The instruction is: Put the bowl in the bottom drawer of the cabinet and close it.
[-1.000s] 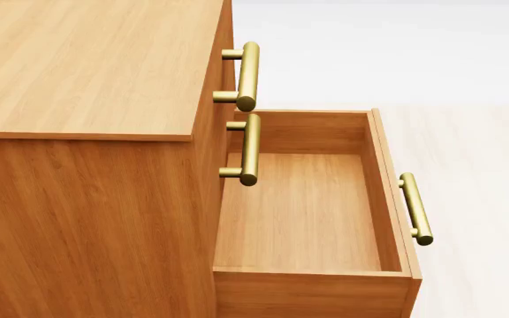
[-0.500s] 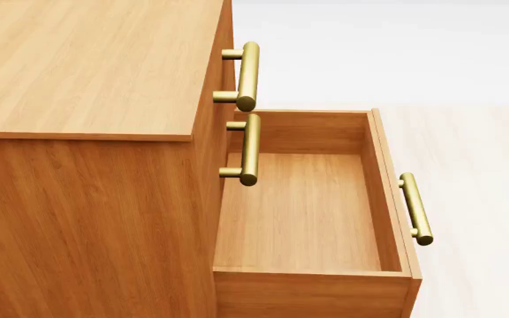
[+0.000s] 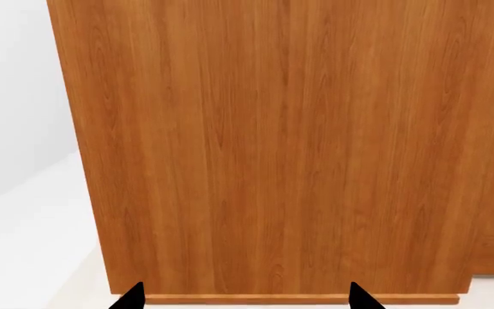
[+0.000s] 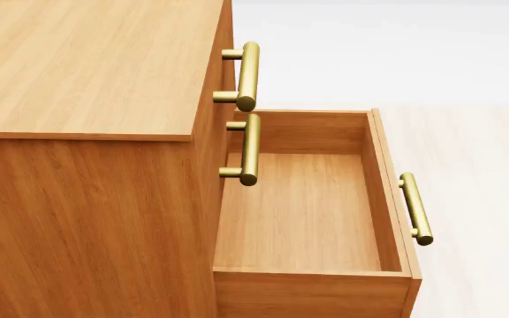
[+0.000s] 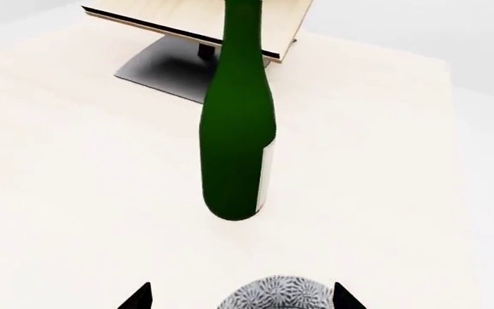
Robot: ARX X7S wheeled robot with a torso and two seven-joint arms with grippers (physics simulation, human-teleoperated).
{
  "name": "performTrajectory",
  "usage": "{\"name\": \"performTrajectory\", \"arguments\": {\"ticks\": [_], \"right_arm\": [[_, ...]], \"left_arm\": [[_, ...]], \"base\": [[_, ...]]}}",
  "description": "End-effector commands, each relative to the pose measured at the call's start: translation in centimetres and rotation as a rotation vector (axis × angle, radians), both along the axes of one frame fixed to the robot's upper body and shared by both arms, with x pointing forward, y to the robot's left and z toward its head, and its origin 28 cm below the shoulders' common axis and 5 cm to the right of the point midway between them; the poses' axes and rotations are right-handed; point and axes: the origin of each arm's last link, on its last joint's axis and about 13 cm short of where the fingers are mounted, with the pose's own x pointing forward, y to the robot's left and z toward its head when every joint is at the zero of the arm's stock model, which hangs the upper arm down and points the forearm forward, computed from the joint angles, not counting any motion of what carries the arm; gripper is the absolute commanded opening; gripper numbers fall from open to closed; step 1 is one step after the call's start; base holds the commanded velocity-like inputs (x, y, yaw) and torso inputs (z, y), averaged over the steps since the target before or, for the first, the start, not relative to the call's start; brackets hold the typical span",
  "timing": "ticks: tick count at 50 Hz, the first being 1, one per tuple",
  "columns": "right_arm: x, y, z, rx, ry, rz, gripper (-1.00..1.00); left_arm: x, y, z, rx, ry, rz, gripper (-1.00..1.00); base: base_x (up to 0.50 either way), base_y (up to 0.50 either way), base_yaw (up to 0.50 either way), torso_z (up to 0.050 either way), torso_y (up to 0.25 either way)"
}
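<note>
In the head view the orange-brown cabinet [image 4: 87,66] fills the left side. Its bottom drawer [image 4: 299,212] is pulled out and holds nothing, with its brass handle [image 4: 416,209] at the front. No gripper shows in that view. In the right wrist view the speckled bowl [image 5: 277,295] sits on the pale surface between the tips of my right gripper [image 5: 242,299], which is open; only the bowl's far part shows. My left gripper [image 3: 242,299] is open and empty, facing the cabinet's side panel [image 3: 273,148] low near its base.
A tall green wine bottle [image 5: 237,129] stands upright just beyond the bowl. Behind it is a pale wooden rack [image 5: 187,26] on a grey base [image 5: 157,64]. The two upper drawers are shut, and their brass handles [image 4: 248,76] [image 4: 250,149] jut out over the open drawer.
</note>
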Motion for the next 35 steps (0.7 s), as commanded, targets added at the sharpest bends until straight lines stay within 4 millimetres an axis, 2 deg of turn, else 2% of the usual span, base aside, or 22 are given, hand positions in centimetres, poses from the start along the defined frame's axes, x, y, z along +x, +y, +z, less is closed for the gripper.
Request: {"name": "performTrajectory", "arguments": {"ticks": [1, 9, 13, 15, 22, 27, 32, 35], "right_arm": [[-0.2, -0.1, -0.2, 0.039, 0.0, -0.008, 1.0], [-0.8, -0.9, -0.7, -0.074, 0.09, -0.17, 1.0], [-1.0, -1.1, -0.8, -0.08, 0.097, -0.196, 1.0], [-1.0, -1.1, -0.9, -0.077, 0.103, -0.219, 1.0], [-1.1, -1.1, -1.1, -0.057, 0.11, -0.239, 1.0], [-1.1, -1.1, -1.4, 0.004, 0.109, -0.227, 1.0], [-1.1, -1.2, -1.4, 0.022, 0.106, -0.228, 1.0], [-1.1, -1.2, -1.4, 0.04, 0.101, -0.226, 1.0]], "left_arm": [[0.0, 0.0, 0.0, -0.001, 0.001, 0.0, 1.0], [0.1, 0.1, -0.1, -0.004, 0.001, -0.001, 1.0], [0.0, 0.0, 0.1, -0.003, 0.001, -0.001, 1.0], [0.1, 0.0, -0.6, -0.004, 0.001, -0.001, 1.0], [0.0, 0.0, -0.6, -0.005, 0.002, -0.001, 1.0], [-0.1, 0.0, 0.2, -0.004, 0.002, -0.001, 1.0], [0.0, 0.0, -0.5, -0.004, 0.002, -0.001, 1.0], [0.1, 0.1, -0.1, -0.004, 0.002, 0.0, 1.0]], "base": [[0.0, 0.0, 0.0, 0.0, 0.0], [0.0, 0.0, 0.0, 0.0, 0.0], [0.0, 0.0, 0.0, 0.0, 0.0], [0.0, 0.0, 0.0, 0.0, 0.0], [0.0, 0.0, 0.0, 0.0, 0.0], [0.0, 0.0, 0.0, 0.0, 0.0], [0.0, 0.0, 0.0, 0.0, 0.0], [0.0, 0.0, 0.0, 0.0, 0.0]]}}
